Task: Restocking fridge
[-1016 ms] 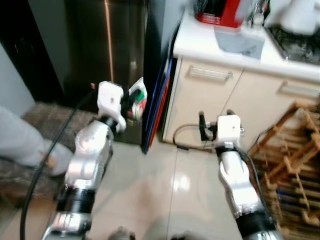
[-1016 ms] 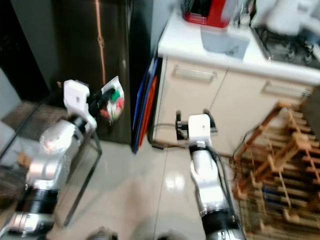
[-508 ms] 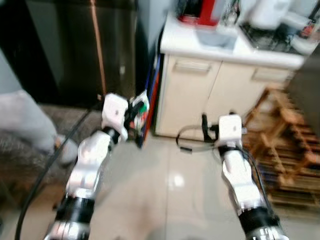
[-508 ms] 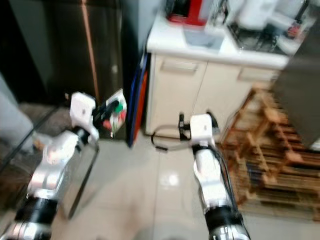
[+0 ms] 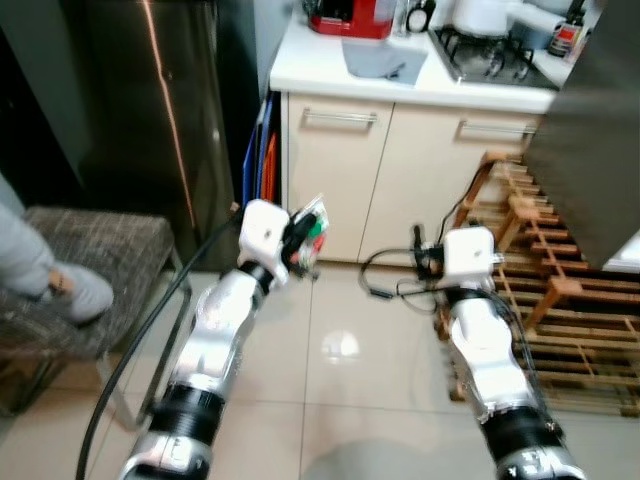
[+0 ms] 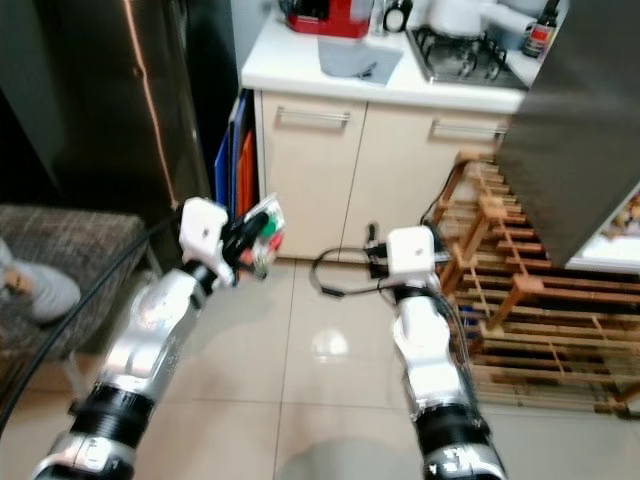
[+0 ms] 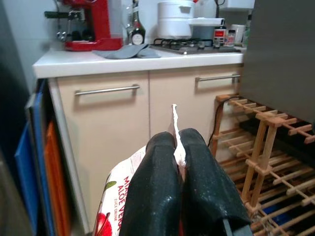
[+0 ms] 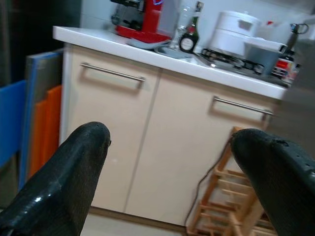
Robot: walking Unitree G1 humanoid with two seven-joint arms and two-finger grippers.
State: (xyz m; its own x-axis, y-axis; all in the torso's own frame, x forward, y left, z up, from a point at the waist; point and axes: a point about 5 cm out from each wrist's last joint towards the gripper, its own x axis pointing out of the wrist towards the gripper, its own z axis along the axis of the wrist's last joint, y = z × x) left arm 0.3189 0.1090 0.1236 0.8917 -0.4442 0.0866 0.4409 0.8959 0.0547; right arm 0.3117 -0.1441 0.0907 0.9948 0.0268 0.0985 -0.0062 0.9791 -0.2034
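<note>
You have open pale floor tile point(image 5: 340, 350) straight ahead, between the two arms and up to the cream cabinets point(image 5: 330, 180). On your left the room is hemmed by a dark glossy panel point(image 5: 150, 110) and a grey woven chair point(image 5: 80, 270) where a person's foot point(image 5: 75, 290) rests. Blue and orange boards point(image 5: 262, 150) stand on edge in the gap between that panel and the cabinet. On your right a wooden rack point(image 5: 560, 290) sits on the floor against the cabinets, close beside the right arm, and a dark panel point(image 5: 590, 130) juts in above it.

Your left gripper point(image 5: 300, 240) is raised in front of the cabinet corner, clenched on a drink carton point(image 5: 313, 232). The left wrist view shows what the head views blur: both fingers point(image 7: 157, 187) are pressed together on the carton's top seam, and the white pack with red fruit and "ALOE VER" print hangs below them.

Your right gripper point(image 8: 172, 162) is held at about the same height, near the rack, holding nothing; the right wrist view shows its fingers point(image 8: 69, 172) spread wide with the cabinet doors between them.

From the wrist views you also get the counter point(image 7: 123, 56) edge on: a red coffee machine point(image 7: 91, 24), a dark bottle point(image 7: 137, 34), a grey cloth point(image 7: 120, 50), a white pot point(image 7: 176, 19) on the stove point(image 7: 192, 45).
</note>
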